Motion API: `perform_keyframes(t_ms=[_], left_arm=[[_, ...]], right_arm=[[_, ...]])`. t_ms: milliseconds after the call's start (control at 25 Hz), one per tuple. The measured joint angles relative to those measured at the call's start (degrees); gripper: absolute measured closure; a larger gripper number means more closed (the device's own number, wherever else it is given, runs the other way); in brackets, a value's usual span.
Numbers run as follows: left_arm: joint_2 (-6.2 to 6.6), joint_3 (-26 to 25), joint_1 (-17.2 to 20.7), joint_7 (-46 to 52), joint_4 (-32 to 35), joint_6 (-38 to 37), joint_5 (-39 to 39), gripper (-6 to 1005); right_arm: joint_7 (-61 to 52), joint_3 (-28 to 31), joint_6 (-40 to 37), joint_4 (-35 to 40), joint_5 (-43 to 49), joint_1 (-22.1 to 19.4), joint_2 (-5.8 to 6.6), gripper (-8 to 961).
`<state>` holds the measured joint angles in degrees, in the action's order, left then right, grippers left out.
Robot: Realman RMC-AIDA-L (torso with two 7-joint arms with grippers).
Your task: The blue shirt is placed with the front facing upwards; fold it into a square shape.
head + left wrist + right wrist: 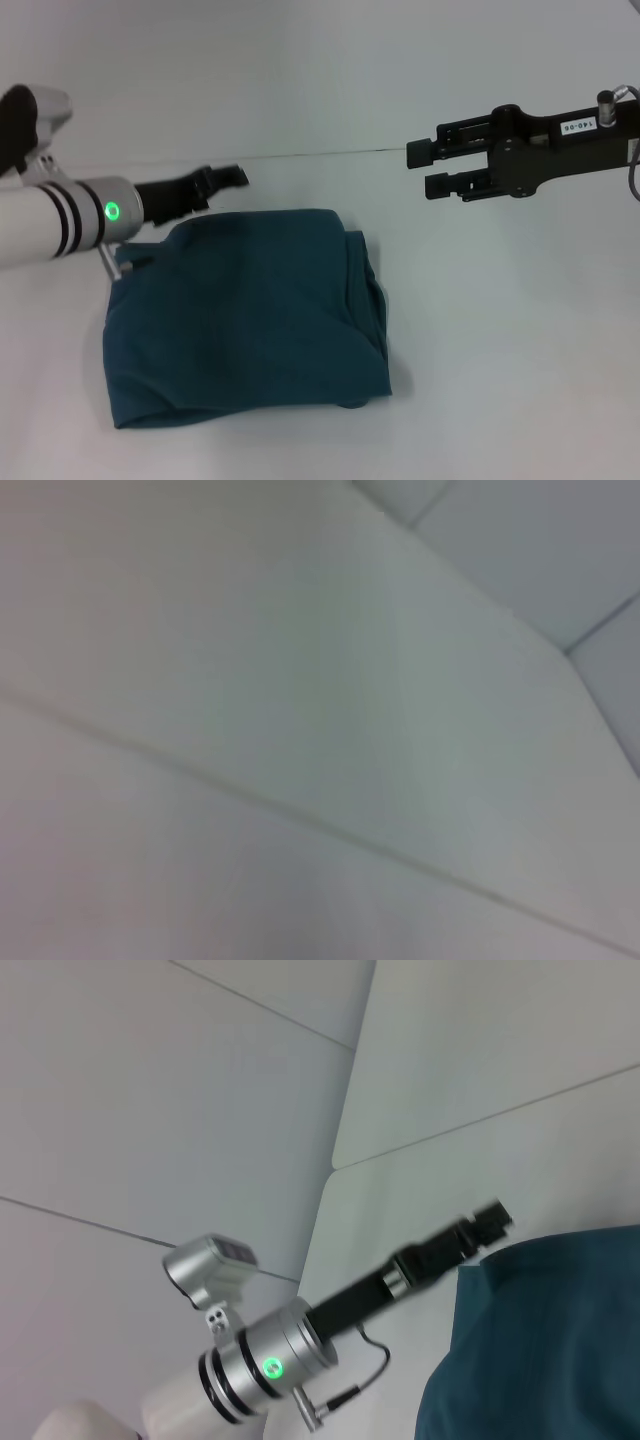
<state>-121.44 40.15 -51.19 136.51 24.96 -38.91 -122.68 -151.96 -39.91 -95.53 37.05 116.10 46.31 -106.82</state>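
Looks like a lab test bench: bare white table [480,380], plain pale panelled wall [150,1080] behind, nothing homely.

Blue shirt [245,315] folded, lettering hidden; cut off at 4 o'clock in right wrist view. Left gripper [232,177] fingers blurred, state unclear.

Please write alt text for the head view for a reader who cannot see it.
A teal-blue cotton shirt lies folded into a rough square on the white table. The left gripper hovers at its far left corner; the right gripper hangs open, apart from it.
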Motion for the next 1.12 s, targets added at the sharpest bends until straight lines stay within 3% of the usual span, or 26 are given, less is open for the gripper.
perform_keyframes(t_ms=[200,520,880,1120], left_arm=[[0.41,-0.1,0.3,-0.8,0.7,0.6,0.5,238],[0.42,0.0,4.7,0.5,4.3,-8.1,0.2,238],[0.37,0.8,3.9,0.0,2.2,-3.3,-1.9,239],[0.13,4.6,2.4,-1.2,-0.7,2.4,-2.1,239]], right_arm=[[0.2,0.5,0.0,0.0,0.0,0.0,-0.05,279],[0.2,0.6,0.4,0.0,-0.1,-0.2,0.07,279],[0.3,0.5,0.6,-0.1,-0.1,-0.4,0.17,279],[0.2,0.5,0.8,-0.2,-0.1,-0.4,-0.08,280]])
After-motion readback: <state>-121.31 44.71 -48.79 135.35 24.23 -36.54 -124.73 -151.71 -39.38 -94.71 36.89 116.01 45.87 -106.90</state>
